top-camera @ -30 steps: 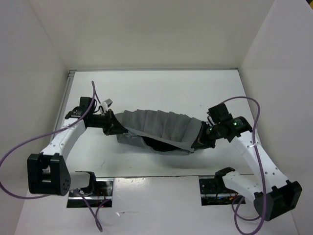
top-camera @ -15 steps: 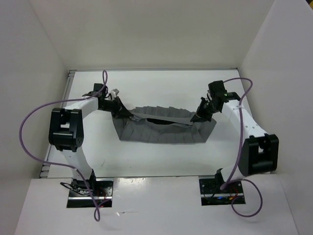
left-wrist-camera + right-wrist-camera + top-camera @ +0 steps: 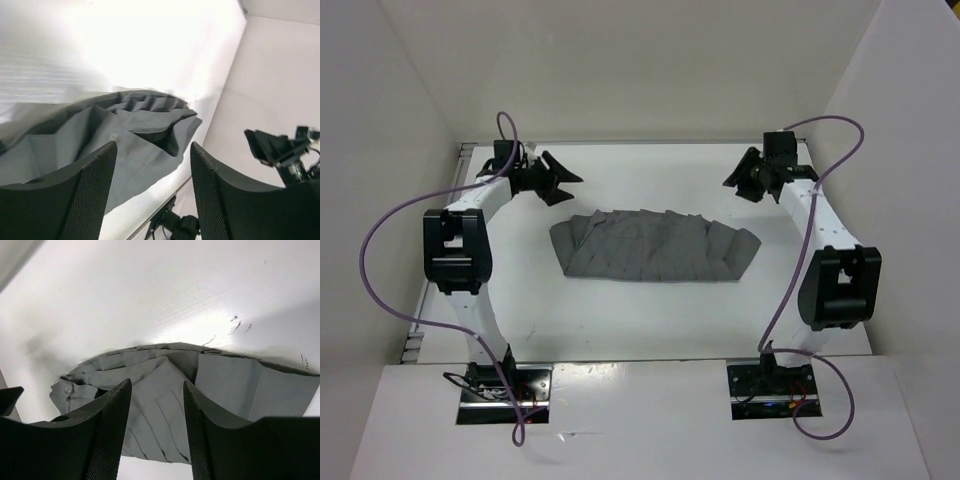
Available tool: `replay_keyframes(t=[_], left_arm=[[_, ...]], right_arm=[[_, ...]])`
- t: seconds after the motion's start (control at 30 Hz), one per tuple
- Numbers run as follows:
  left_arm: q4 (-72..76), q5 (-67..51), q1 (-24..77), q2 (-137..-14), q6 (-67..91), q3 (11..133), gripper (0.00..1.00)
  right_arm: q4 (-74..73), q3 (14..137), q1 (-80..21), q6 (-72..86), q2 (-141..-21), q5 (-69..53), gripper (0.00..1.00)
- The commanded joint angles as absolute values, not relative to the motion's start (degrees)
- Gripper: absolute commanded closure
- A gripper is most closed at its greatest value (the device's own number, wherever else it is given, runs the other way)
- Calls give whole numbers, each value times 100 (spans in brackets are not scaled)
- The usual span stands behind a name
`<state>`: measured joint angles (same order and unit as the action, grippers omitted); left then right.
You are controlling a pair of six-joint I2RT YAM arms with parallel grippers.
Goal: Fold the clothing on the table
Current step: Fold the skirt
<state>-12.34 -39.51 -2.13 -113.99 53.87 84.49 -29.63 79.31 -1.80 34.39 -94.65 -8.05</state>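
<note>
skirt (image 3: 650,248) btwn left gripper (image 3: 568,188), right gripper (image 3: 737,189)

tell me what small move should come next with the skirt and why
Probably lower the left gripper toward the left end of the skirt, ready to pinch it and carry it rightward. It and the right gripper hang open beyond the skirt, touching nothing, and the skirt lies as a long flat band on the table, so a crosswise fold looks due.
</note>
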Motion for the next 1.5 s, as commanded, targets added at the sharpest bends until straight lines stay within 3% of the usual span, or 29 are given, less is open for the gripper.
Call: replay_keyframes(t=[0.0,0.1,0.2,0.27,0.6,0.87,1.17,1.47], left_arm=[[-879,-3876,-176,-10671,5555,8526,32],[-1114,-4165,52,-10188,5064,8210,37],[-1693,-4421,333,-10011,4291,8060,46],[-1906,-4308,412,-10011,3774,7990,46],[-3199,-1821,790,-10977,2453,9316,40],[-2470,-1046,1414,-10978,1627,9167,38],[-2294,956,2600,-11346,484,8912,38],[-2364,2213,2970,-11935,483,9105,47]], right_arm=[[-2669,8033,-718,3244,-8404,-212,48],[-3127,7964,-1132,2857,-8078,-70,40],[-3348,7647,-1256,2392,-8016,-570,40],[-3401,7594,-1257,2181,-8199,-694,40],[-3621,8314,-1485,1969,-9587,-853,42],[-3674,8517,-1740,1969,-9976,-669,43],[-3832,8517,-1740,2021,-9976,-404,43],[-3832,8403,-1740,1969,-9976,-352,43]])
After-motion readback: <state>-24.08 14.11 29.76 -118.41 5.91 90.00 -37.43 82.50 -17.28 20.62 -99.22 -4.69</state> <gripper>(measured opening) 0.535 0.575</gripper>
